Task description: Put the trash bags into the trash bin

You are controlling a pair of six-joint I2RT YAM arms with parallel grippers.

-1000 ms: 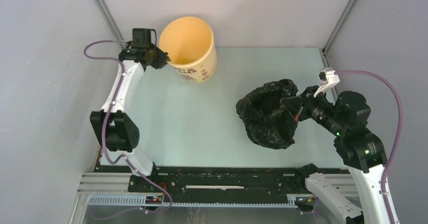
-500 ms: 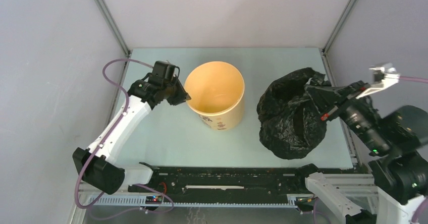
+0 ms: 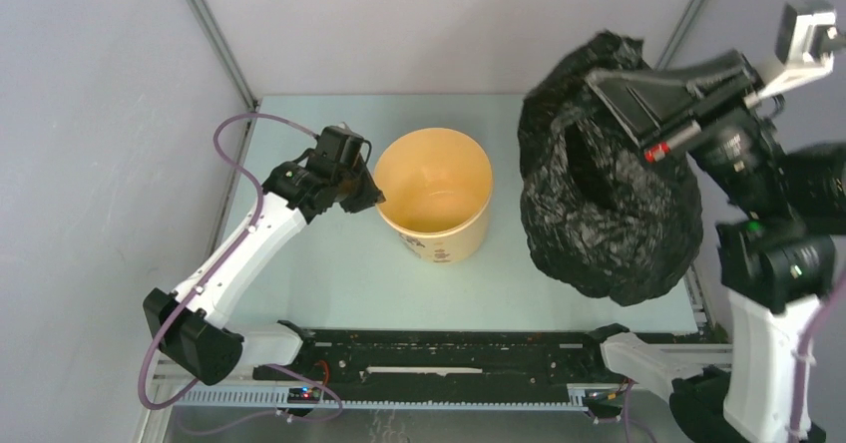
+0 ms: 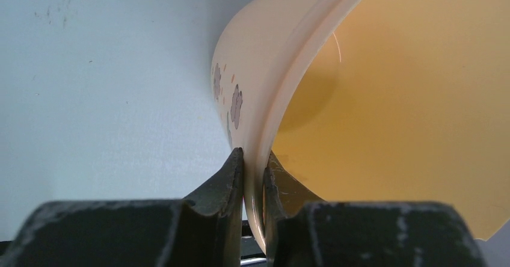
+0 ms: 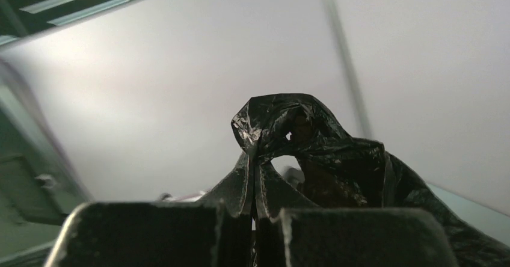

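Observation:
The pale yellow trash bin (image 3: 436, 209) stands upright at mid table, its mouth open to the top. My left gripper (image 3: 372, 196) is shut on the bin's left rim; the left wrist view shows the rim wall (image 4: 255, 141) pinched between the two fingers. The black glossy trash bag (image 3: 604, 189) hangs in the air to the right of the bin, lifted well above the table. My right gripper (image 3: 604, 89) is shut on the bag's top edge; the right wrist view shows crinkled black plastic (image 5: 282, 119) clamped between the fingers.
The pale green table (image 3: 329, 273) is walled by grey panels at the back and sides, with metal corner posts (image 3: 214, 29). A black rail (image 3: 439, 353) runs along the near edge between the arm bases.
My right arm has raised the bag high off the table. My left gripper brought the bin from the back left to mid table and has nudged it slightly further right.

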